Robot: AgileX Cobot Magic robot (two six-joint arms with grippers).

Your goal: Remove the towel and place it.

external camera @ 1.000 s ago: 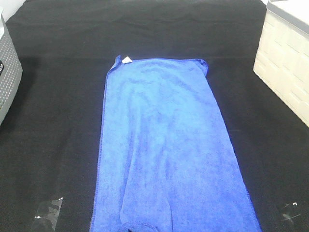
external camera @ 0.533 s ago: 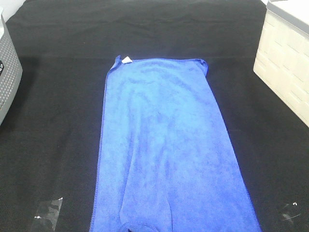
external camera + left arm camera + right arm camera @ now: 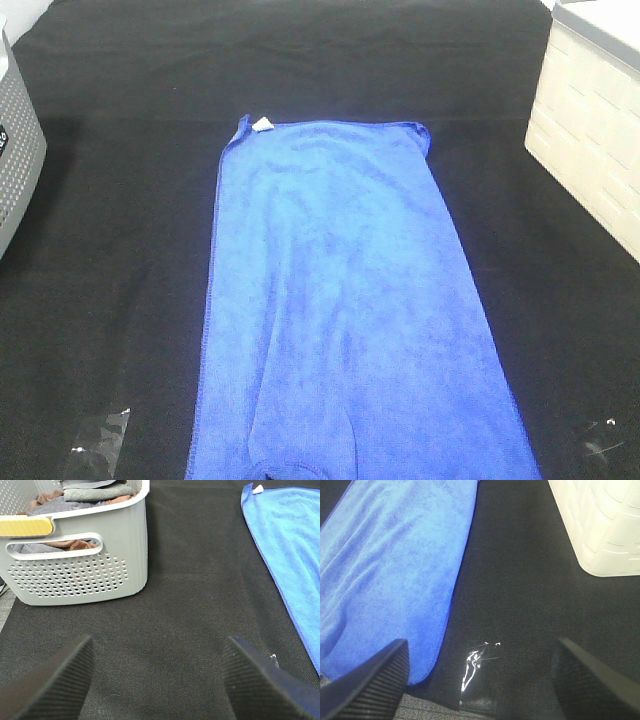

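Grey perforated laundry basket [image 3: 75,565] at far left, the left gripper [image 3: 160,680] hovering jaws apart over black cloth [image 3: 120,250], the blue towel [image 3: 340,310] spread flat mid-bench with its white tag [image 3: 262,124] at the far corner, then the right gripper [image 3: 480,680] gaping empty beside the cream bin [image 3: 590,140].

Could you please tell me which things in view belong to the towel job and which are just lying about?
Belongs to the job:
- large royal-blue microfibre towel, lying flat
- open left gripper and open right gripper, both empty

Just lying about:
- black cloth sheet underneath
- grey perforated plastic basket holding folded cloths
- cream plastic bin
- clear tape patches
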